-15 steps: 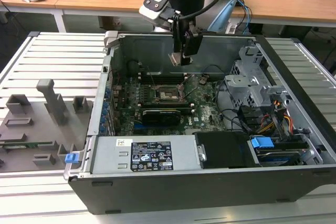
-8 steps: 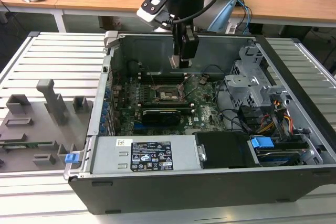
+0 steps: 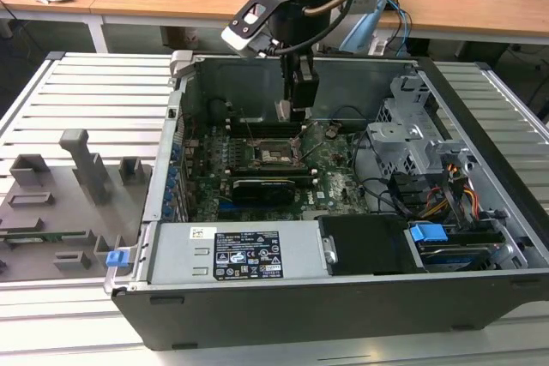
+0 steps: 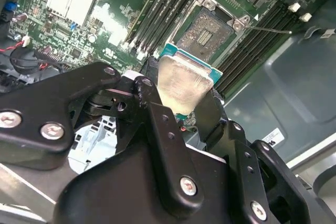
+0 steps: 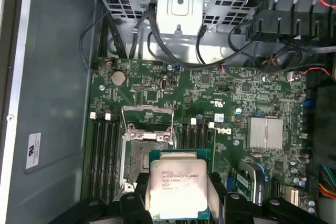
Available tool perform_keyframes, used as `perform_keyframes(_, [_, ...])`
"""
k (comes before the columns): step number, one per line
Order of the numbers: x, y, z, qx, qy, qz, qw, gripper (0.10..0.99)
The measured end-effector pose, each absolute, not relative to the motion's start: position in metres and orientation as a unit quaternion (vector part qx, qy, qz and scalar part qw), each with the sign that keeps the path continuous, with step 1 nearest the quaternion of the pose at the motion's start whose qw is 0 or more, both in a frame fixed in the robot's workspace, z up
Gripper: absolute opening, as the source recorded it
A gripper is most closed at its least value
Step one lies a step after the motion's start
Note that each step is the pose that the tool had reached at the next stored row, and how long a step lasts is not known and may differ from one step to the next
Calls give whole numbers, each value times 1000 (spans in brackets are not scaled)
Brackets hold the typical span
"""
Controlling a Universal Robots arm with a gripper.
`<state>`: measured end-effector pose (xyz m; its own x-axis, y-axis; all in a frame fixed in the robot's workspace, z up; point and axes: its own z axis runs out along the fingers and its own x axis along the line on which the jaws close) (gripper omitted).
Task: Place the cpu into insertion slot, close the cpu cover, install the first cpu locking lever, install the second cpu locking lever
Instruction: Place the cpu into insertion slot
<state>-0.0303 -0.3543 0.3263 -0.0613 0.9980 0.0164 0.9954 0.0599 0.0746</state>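
My gripper (image 3: 296,111) hangs inside the open computer case, shut on the cpu (image 3: 284,111) by two opposite edges. In both wrist views the cpu (image 4: 181,83) (image 5: 177,186) shows its silver face and green-tan rim between the black fingers (image 4: 149,94). It is held a little above the green motherboard (image 5: 247,93) and is tilted. The insertion slot (image 5: 145,156) (image 4: 206,32) (image 3: 273,154) lies bare beside the chip with its dark centre exposed. The cpu cover (image 5: 147,118) stands swung up at the slot's far edge. A thin locking lever (image 4: 269,29) sticks out free.
Long black memory slots (image 5: 102,150) flank the socket on both sides. A black card (image 3: 266,186), the power supply (image 3: 249,255), a metal drive cage (image 3: 412,126) and loose cables (image 3: 446,195) crowd the case. A grey fixture plate (image 3: 60,203) lies at the exterior view's left.
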Motion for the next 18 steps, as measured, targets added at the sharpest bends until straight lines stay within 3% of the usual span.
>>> perform_keyframes(18, [-39, -344, 280, 700, 713, 32, 21, 522])
